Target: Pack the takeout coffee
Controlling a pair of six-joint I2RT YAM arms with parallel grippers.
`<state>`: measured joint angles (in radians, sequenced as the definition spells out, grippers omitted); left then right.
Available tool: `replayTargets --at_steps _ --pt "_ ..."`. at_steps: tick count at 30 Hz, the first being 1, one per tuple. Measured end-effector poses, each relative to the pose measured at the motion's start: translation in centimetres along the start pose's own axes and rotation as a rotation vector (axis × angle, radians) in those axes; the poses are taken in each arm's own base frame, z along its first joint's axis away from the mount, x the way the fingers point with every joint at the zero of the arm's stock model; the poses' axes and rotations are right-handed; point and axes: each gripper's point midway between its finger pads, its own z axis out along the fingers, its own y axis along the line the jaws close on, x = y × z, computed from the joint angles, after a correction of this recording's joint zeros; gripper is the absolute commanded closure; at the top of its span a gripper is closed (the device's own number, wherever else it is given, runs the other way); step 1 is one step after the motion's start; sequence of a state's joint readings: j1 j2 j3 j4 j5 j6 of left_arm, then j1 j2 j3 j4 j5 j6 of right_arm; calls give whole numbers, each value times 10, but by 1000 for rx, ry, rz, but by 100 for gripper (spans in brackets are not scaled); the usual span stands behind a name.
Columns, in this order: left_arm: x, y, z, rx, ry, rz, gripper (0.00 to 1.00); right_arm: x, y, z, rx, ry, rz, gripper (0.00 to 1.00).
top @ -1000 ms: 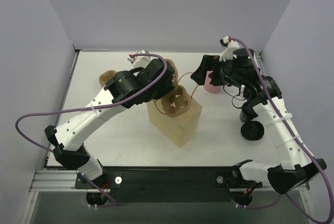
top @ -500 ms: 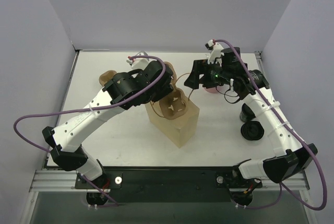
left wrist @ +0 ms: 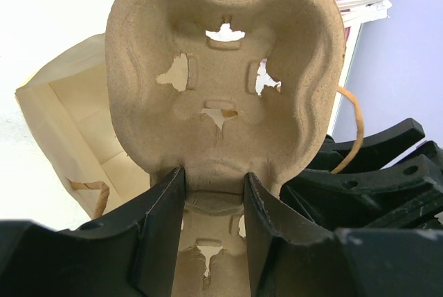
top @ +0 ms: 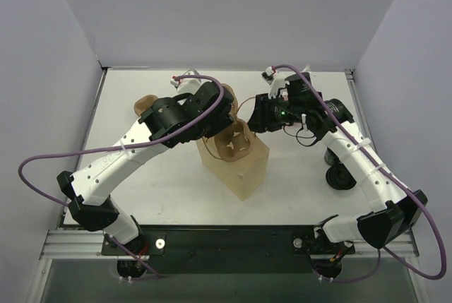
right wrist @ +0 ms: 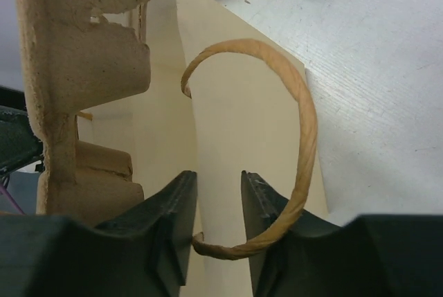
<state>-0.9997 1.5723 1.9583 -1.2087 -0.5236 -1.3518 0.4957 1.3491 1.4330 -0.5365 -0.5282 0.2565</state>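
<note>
The left end effector (left wrist: pixel 211 179) is clamped on the narrow middle of a pulp cup carrier (left wrist: pixel 225 68), holding it on edge over the open mouth of the paper bag (top: pixel 244 172). The carrier's long axis runs across the fingers, and its broad face is turned to the left wrist camera. The bag stands upright at mid-desk, one corner toward the near edge. Bare desk (top: pixel 162 176) lies to its left and in front, with walls closing off the far edge and both sides.

The right end effector (right wrist: pixel 218 196) sits at the bag's right-hand rim. Its fingers are a little apart, the wall of the bag running between them and the foot of the twisted paper handle (right wrist: pixel 304 124) just below. They pinch nothing yet. Handle and carrier are close, leaving little room at the mouth.

A black lid (top: pixel 340 177) lies near the right arm's forearm, well clear of the bag. A second carrier (top: pixel 145 104) shows behind the left arm — mostly hidden. The bag's floor is out of sight, and the held carrier's near end is cut off between the fingers.
</note>
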Motion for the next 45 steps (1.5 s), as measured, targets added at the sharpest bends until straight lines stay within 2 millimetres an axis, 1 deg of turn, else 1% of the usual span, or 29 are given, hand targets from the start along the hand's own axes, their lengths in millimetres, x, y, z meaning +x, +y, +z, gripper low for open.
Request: replayTargets --at_steps 3,4,6,10,14,16,20,22,27,30,33,39,42,45 --pt "0 0 0 -1 -1 0 79 2 3 1 1 5 6 79" --pt "-1 0 0 -1 -4 0 79 3 4 2 2 6 9 90" --pt "-2 1 1 -3 -11 0 79 6 9 4 0 14 9 100" --pt "-4 0 0 -3 -19 3 79 12 11 9 47 13 47 100" --pt "-7 -4 -3 13 -22 0 79 10 2 2 136 -49 145 100" --pt "-11 -10 -7 31 -26 -6 79 10 -3 -5 184 -91 206 100" --pt "-17 -32 -14 87 -25 -26 79 10 -6 -19 252 -177 310 100" --pt "-16 -40 -15 109 -14 -30 79 10 -6 -23 272 -210 346 100" --pt "-5 -49 -9 133 26 -15 79 12 -11 -26 323 -258 411 100" --pt "-1 -48 -6 127 38 -7 79 16 -17 -27 351 -272 436 100" --pt "3 -44 -1 113 44 1 79 16 -19 -28 366 -287 450 100" --pt "21 -21 19 35 68 46 80 16 -20 -30 372 -296 459 100" --pt "23 -18 21 25 70 55 80 16 -19 -29 371 -296 462 100" --pt "21 -18 18 19 69 61 80 16 -19 -30 369 -299 464 100"
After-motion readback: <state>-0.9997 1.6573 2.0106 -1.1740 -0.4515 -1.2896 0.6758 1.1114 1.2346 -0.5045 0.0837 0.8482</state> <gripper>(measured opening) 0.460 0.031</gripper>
